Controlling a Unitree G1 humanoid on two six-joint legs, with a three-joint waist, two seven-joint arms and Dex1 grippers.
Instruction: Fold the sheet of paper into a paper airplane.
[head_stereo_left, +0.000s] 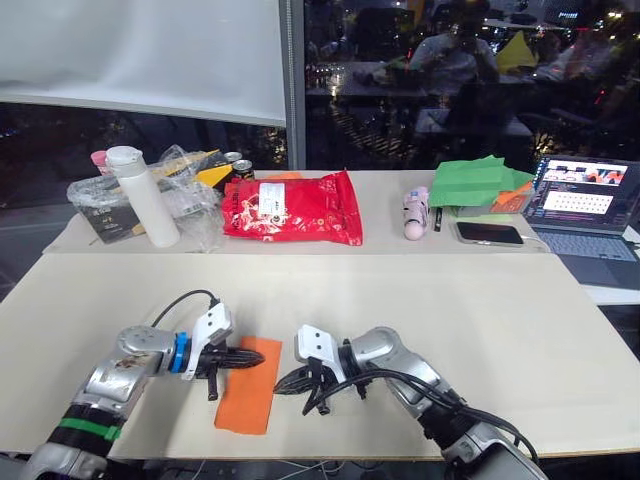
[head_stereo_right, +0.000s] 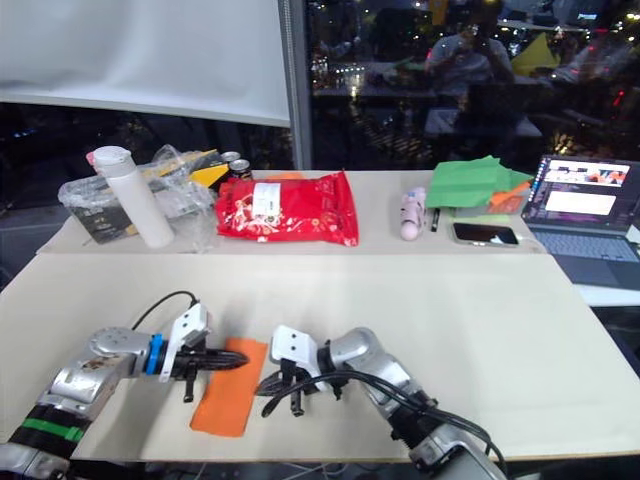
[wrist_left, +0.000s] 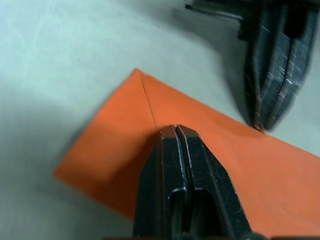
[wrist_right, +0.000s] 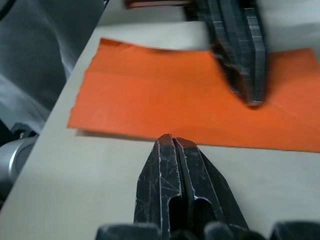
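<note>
Sheet of paper (head_stereo_left: 247, 397): a folded orange strip lying flat at the near edge of the tabletop (head_stereo_left: 420, 310), at 6 o'clock from the red snack bag (head_stereo_left: 292, 208). Left gripper (head_stereo_left: 257, 359): fingers pressed together, tip resting on the strip, holding nothing. Right gripper (head_stereo_left: 281, 385): fingers likewise together, empty, just beside the strip's 3 o'clock edge.
</note>
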